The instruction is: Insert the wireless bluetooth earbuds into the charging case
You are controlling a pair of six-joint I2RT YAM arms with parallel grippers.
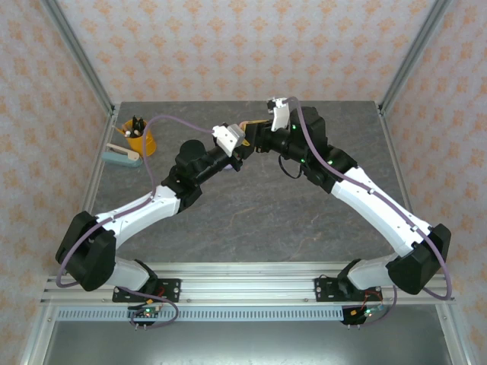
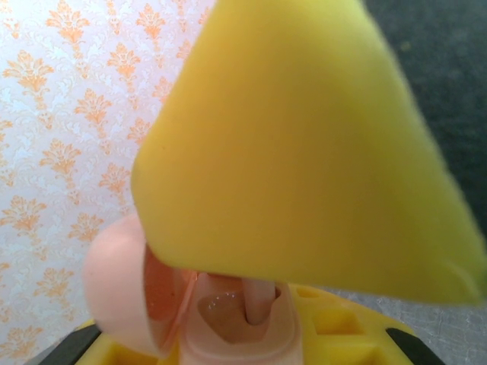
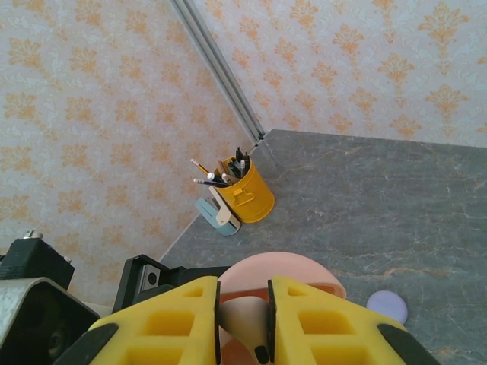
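Right of the yellow pen cup [image 1: 139,138], the left gripper [image 2: 243,346] clamps the open pink case [image 2: 114,281]. Further right of the cup, the right gripper [image 3: 243,304] pinches a salmon-pink earbud [image 2: 259,300], its stem dipping into that case. A lilac case [image 3: 387,306] lies on the table, well apart from the cup.

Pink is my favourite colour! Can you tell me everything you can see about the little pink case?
The pink case looks like smooth, glossy plastic, round like a shell. It is open: its domed lid stands up at one side, joined to the base. The left gripper holds the base between its yellow fingers. Inside, a pink earbud stem stands in a moulded well, under a yellow finger of the right gripper.
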